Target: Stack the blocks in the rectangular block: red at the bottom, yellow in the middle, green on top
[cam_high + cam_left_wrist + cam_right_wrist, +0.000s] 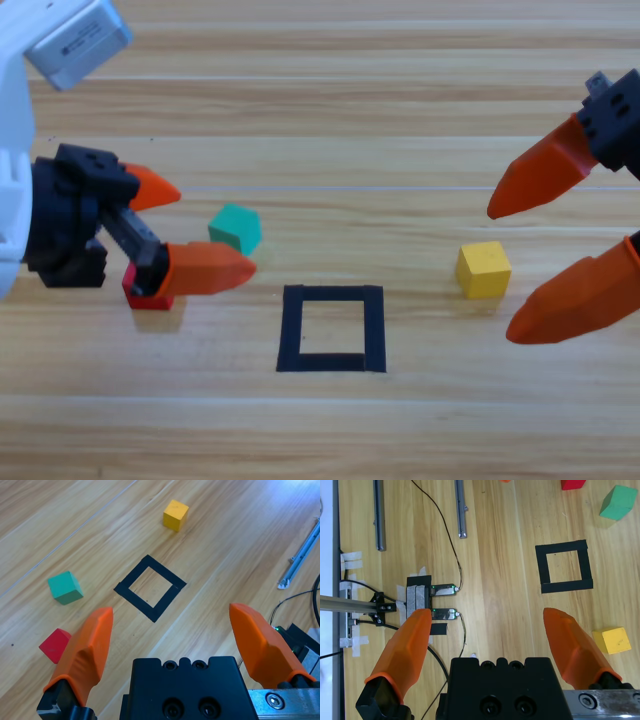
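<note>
The red cube (pixel 146 291) (pixel 54 645) (pixel 573 484) lies at the left, partly hidden under my left gripper (pixel 212 228), which hangs open above it with nothing held. The teal-green cube (pixel 236 228) (pixel 65 587) (pixel 618 502) sits just beyond that gripper's tips. The black tape rectangle (pixel 331 328) (pixel 149 587) (pixel 564 566) lies empty at the centre. The yellow cube (pixel 483 269) (pixel 175 514) (pixel 612 640) rests to its right. My right gripper (pixel 505 272) is open at the right edge, close beside the yellow cube, its jaws higher and the cube not between them.
Cables, a taped black box (pixel 425 602) with green lights and metal rails (pixel 461 510) lie on the table off to one side in the right wrist view. A rail (pixel 301 555) and cables also show in the left wrist view.
</note>
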Action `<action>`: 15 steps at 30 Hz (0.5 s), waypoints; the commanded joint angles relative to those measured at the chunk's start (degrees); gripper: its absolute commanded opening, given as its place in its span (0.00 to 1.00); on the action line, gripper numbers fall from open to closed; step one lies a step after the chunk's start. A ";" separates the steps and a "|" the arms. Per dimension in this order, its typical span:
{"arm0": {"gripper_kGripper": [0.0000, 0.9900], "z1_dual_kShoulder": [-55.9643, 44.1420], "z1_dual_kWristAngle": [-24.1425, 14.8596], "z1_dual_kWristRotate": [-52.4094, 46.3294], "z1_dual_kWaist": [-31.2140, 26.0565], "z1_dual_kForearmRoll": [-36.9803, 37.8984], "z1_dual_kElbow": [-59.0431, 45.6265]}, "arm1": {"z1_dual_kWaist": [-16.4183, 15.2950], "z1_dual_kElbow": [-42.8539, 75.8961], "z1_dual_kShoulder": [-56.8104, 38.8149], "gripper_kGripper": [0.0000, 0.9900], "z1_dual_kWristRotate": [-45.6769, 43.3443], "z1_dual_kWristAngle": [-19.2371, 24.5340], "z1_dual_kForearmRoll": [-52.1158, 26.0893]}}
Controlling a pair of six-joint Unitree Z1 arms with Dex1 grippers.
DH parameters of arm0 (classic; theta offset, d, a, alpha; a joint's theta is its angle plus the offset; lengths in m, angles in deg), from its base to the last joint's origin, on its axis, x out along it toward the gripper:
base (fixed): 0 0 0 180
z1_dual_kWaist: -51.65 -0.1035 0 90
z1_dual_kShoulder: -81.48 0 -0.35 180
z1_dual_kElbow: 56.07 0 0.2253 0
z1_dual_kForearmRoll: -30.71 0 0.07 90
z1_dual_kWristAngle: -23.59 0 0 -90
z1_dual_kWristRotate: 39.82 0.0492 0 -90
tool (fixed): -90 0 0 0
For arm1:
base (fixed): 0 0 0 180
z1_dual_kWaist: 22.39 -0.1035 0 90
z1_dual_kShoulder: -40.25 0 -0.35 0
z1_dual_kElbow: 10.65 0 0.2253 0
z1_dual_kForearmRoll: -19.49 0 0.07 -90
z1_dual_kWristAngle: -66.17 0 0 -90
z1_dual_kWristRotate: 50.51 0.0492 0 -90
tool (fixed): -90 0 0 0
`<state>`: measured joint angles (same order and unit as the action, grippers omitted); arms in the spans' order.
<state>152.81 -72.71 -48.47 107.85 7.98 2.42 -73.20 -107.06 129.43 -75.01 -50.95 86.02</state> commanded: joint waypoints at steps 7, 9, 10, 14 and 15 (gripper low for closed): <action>1.00 -1.03 -0.73 -0.93 1.19 0.96 -1.38 | -1.22 1.86 -1.20 1.00 2.87 1.99 -0.90; 1.00 -1.03 -0.73 -0.93 1.19 0.96 -1.38 | -1.22 1.42 -0.68 1.00 6.57 7.52 -1.43; 1.00 -0.94 -0.73 -1.02 1.19 0.96 -1.38 | -1.22 1.34 -0.24 1.00 9.29 11.57 -2.05; 1.00 -0.85 -0.73 -1.11 1.19 0.96 -1.21 | -0.87 0.02 2.84 1.00 18.69 26.24 -3.19; 1.00 -0.67 -0.73 -1.11 1.19 0.96 -1.03 | -0.87 0.02 3.72 1.00 20.98 28.53 -3.89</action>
<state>152.79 -72.75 -48.58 107.85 8.73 2.42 -73.48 -106.99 129.52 -60.21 -31.29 84.59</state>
